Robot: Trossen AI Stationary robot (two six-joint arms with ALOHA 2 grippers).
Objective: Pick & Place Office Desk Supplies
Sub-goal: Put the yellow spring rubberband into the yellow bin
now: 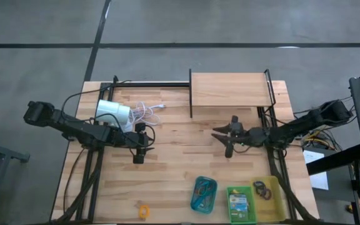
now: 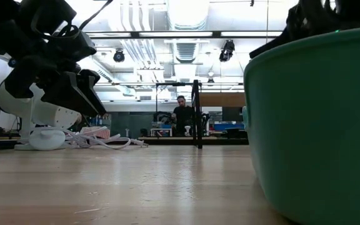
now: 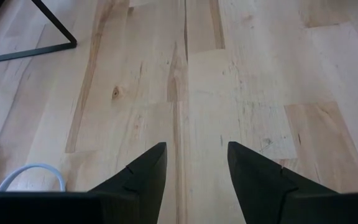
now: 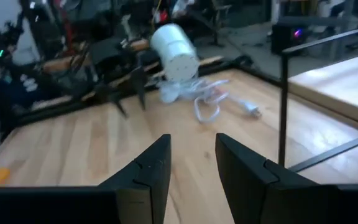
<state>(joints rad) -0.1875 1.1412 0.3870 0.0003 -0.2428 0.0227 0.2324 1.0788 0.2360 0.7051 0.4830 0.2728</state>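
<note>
Trays: three along the near edge; teal tray (image 1: 204, 194), green tray (image 1: 241, 204) with one crayon box (image 1: 239, 202), long axis near-to-far; yellow tray (image 1: 274, 197) with dark loops (image 1: 262, 189)
Loose piece: one orange loop (image 1: 144, 210), near edge
Left gripper (image 1: 139, 152): fingers apart, empty, mid-table
Right gripper (image 1: 226, 142): fingers apart, empty
Lamp (image 1: 112, 114): far left, lying sideways

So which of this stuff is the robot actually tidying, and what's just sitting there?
Job: crayon box, coloured loops, small yellow piece, loops in the teal tray.
Lying about: white lamp, its cord, wooden shelf.
</note>
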